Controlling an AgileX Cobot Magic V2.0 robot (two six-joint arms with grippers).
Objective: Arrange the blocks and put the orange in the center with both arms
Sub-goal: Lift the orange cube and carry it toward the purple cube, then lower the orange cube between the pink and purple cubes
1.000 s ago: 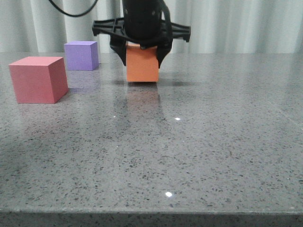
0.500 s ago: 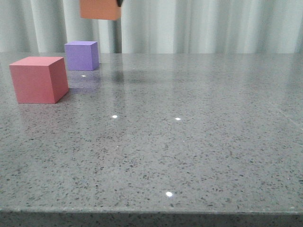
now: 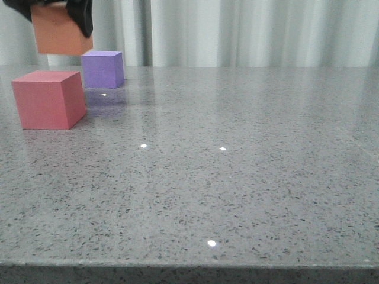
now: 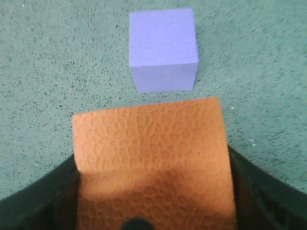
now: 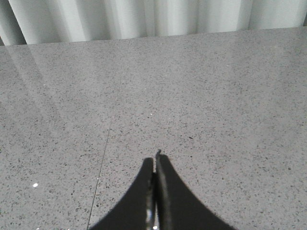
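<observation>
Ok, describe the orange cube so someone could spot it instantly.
Look at the far left of the grey stone table. Above the pinkish-red cube and purple cube, the orange cube is the only one airborne, clamped in the left gripper.

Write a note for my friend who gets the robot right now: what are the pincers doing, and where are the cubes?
Left pincer: shut on the orange cube, held in the air above the table at far left, over the red cube and purple cube.
Right pincer: shut, empty, over bare table.
Red cube: on the table, front left. Purple cube: just behind it, apart from it.
Done: orange picked up.
Left: set orange down in the middle spot between the other two; they may need spacing first, likely a job for the right arm.
</observation>
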